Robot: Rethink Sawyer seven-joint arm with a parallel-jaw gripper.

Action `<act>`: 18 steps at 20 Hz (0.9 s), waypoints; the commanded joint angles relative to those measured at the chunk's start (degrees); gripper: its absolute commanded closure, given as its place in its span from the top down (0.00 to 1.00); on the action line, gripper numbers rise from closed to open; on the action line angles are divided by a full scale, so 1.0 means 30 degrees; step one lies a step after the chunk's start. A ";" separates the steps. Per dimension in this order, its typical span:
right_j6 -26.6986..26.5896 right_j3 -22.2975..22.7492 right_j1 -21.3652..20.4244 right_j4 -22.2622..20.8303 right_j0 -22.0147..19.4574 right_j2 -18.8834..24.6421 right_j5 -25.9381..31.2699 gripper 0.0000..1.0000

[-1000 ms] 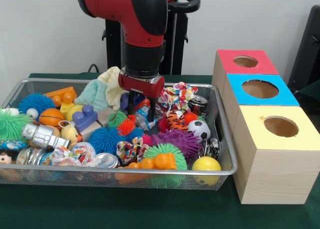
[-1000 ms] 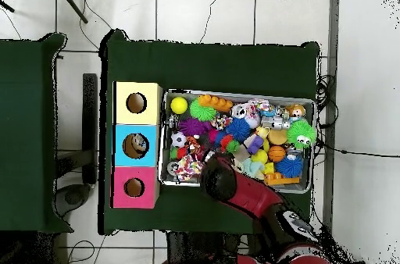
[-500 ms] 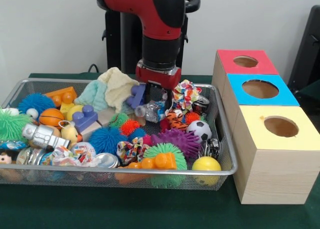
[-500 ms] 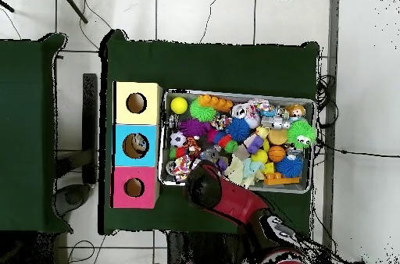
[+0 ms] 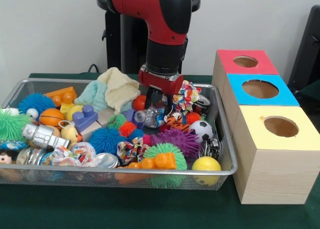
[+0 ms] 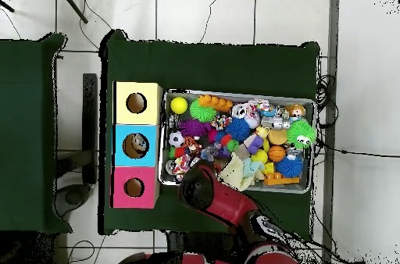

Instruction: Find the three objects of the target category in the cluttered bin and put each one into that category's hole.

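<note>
My gripper [image 5: 159, 98] hangs low over the back middle of the wire bin [image 5: 125, 172], just above a crumpled clear plastic bottle [image 5: 150, 116] and beside a patterned bow [image 5: 186, 95]. An orange-red ball [image 5: 140, 102] and a blue brick [image 5: 129, 114] lie at its left. Nothing is held. Three boxes with round holes stand to the right: red [image 5: 245, 61], blue [image 5: 260, 89] and yellow [image 5: 280, 126]. In the overhead view the arm [image 6: 200, 187] covers the gripper at the bin's [image 6: 234, 93] lower left edge.
The bin is packed with spiky balls, a soccer ball [image 5: 199, 129], a yellow ball [image 5: 206, 164], a small basketball [image 5: 51, 117], bricks, cloths [image 5: 119, 88] and cans. The overhead view shows the boxes [image 6: 136, 145] lined up tight against the bin's left side.
The arm has swung right along the back of the bin in the front view. The blue brick seen raised beside the gripper now lies lower in the pile, and an orange-red ball shows.
</note>
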 commanded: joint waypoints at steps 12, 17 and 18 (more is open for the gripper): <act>0.4700 -0.1164 0.2122 0.1461 -0.0001 0.0314 -0.1477 1.00; 0.3617 -0.1727 0.2210 0.1025 0.0012 0.0084 -0.0883 1.00; 0.3515 -0.1788 0.2245 0.1044 0.0076 -0.0002 -0.0793 1.00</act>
